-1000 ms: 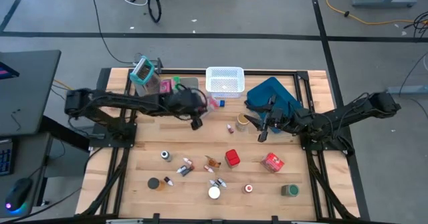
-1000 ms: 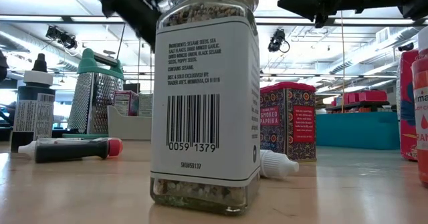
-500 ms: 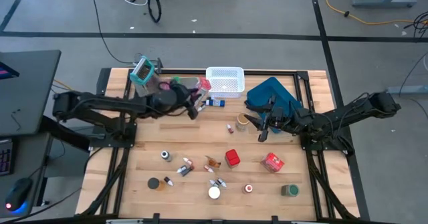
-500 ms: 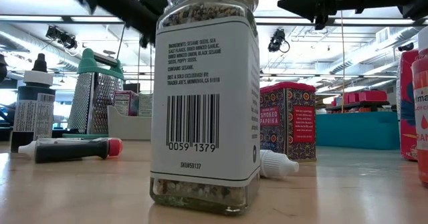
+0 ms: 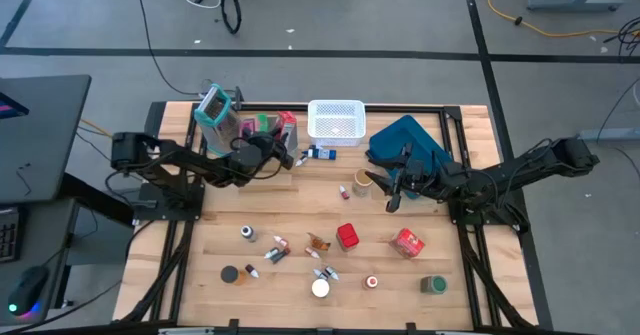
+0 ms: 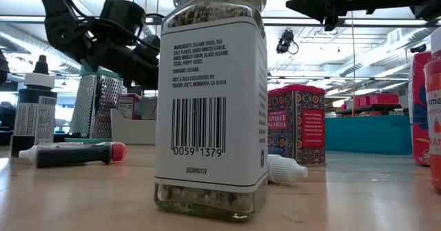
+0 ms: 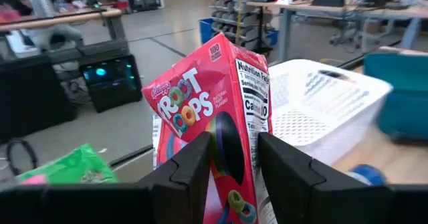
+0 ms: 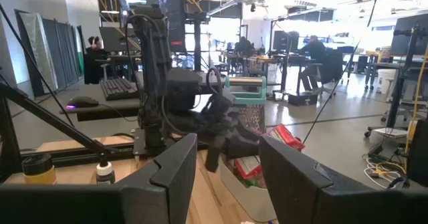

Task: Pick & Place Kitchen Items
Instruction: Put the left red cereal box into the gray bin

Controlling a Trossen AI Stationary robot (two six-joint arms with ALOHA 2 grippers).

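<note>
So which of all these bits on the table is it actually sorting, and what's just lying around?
Part of the job:
Froot Loops carton, gripped in the left pincer
red can
red carton
seasoning jar
smoked paprika tin

Just lying about:
white mesh basket
blue tray
grater
cables on the floor

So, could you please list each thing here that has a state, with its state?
Left gripper: shut on the Froot Loops carton, beside the white mesh basket.
Froot Loops carton: held upright, closed.
White mesh basket: upright, looks empty.
Right gripper: open, holding nothing, hanging above the table near the blue tray.
Seasoning jar: standing upright, capped.
Red paprika tin: standing upright.
</note>
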